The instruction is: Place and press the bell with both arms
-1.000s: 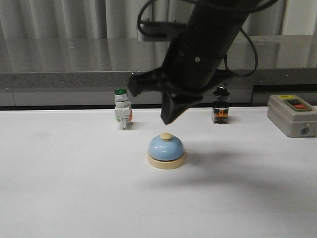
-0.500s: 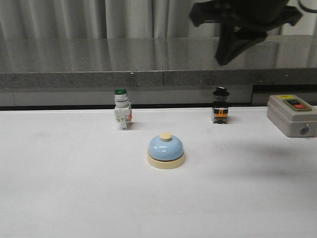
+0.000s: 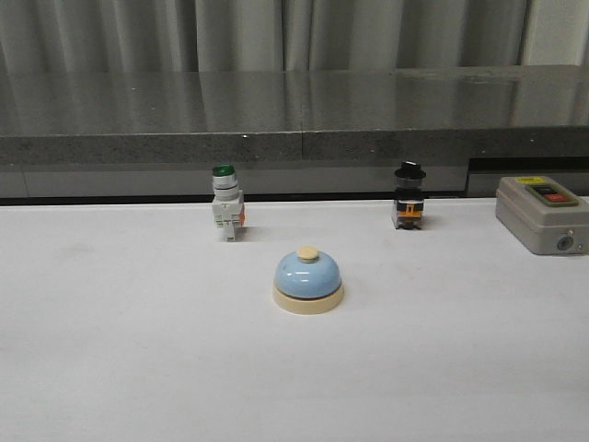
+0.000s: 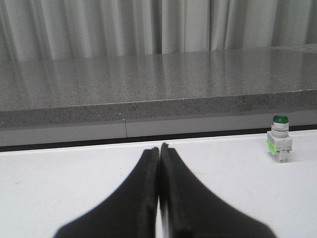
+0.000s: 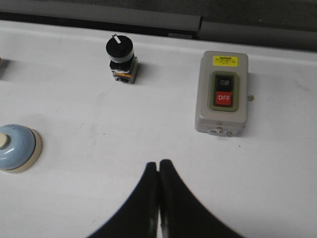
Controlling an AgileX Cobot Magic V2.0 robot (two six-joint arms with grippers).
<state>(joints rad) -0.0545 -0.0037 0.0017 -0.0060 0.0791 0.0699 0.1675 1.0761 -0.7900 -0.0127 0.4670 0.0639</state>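
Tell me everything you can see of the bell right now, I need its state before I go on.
The bell is a small desk call bell: a glossy light-blue dome on a round cream base, with a cream push knob on top. It stands upright on the white table, near the middle, in front of the green-topped switch and the black-knobbed switch. Nothing touches it; no hand is near it in the front view. The right wrist view shows only part of it at the picture's edge.

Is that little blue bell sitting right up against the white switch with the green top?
No. In the front view the bell stands alone on the table, with bare white surface between it and the green-topped switch farther back.
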